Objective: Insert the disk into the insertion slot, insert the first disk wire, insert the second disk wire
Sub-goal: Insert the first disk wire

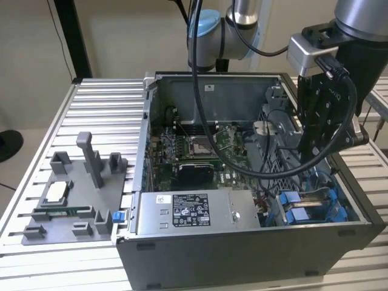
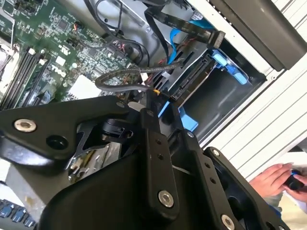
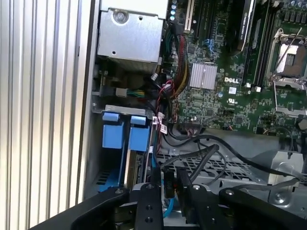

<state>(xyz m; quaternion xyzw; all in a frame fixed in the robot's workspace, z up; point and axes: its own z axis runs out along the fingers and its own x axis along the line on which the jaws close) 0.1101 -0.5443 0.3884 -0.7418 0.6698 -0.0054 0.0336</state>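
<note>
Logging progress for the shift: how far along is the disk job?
Done: the disk sits in the insertion slot. In hand: the gripper is at a black wire by the disk's connector edge. Left: both wires, neither looks plugged in yet.

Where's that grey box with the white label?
The grey box lies along the open case's near wall, at the exterior view's left of the blue drive bay.

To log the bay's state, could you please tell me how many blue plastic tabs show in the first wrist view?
2 blue tabs, side by side: one nearer the case wall, the other nearer the motherboard. Others may be hidden.
</note>
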